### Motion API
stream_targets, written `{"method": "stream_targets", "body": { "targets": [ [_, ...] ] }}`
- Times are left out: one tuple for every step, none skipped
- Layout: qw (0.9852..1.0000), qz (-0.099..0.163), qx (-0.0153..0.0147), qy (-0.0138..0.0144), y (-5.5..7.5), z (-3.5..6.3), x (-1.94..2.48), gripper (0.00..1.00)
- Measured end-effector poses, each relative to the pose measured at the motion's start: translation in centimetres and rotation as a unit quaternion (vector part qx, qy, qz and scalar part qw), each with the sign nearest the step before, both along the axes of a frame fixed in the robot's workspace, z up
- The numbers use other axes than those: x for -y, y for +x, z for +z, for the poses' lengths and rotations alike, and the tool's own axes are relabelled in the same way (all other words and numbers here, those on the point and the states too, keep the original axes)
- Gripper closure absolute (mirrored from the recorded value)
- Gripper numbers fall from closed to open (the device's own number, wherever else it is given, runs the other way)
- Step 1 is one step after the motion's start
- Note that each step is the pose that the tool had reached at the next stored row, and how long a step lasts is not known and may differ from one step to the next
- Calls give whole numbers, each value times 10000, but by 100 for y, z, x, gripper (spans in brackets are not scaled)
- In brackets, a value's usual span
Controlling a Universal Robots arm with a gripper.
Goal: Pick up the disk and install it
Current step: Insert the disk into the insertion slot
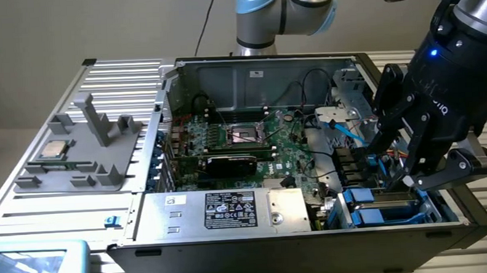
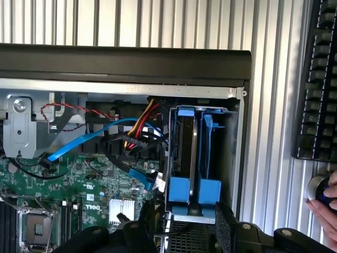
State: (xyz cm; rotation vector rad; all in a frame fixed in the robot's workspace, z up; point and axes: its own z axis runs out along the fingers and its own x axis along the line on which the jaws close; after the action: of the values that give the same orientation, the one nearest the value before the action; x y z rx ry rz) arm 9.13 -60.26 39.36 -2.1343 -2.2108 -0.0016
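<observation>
While your jaws stand wide apart over the drive bay [image 2: 167, 158] in a corner of the computer case [image 1: 273, 252], the disk [image 2: 185, 153] sits on edge inside, since its slot takes it so.

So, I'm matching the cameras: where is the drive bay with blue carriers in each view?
Exterior view: drive bay at the case's near corner, on the exterior view's right, below the gripper.
Wrist view: drive bay against the case's side wall, beside the motherboard.
Shared landmark: the blue cable.
</observation>
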Motion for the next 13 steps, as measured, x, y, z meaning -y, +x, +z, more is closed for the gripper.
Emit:
{"method": "stream_targets", "body": {
  "targets": [
    [10000,0,0,1,0,14,-1,43],
    [10000,0,0,1,0,35,-2,43],
    [10000,0,0,1,0,59,-4,43],
    [10000,0,0,0,0,82,-5,43],
    [10000,0,0,1,0,94,-5,43],
    [10000,0,0,1,0,98,-5,43],
    [10000,0,0,3,0,97,-5,43],
    [10000,0,0,3,0,98,-4,43],
    [10000,0,0,2,0,98,-5,43],
    [10000,0,0,2,0,98,-5,43],
    [10000,0,0,2,0,99,-5,43],
    [10000,0,0,2,0,99,-5,43],
    [10000,0,0,2,0,99,-5,43]
  ]
}}
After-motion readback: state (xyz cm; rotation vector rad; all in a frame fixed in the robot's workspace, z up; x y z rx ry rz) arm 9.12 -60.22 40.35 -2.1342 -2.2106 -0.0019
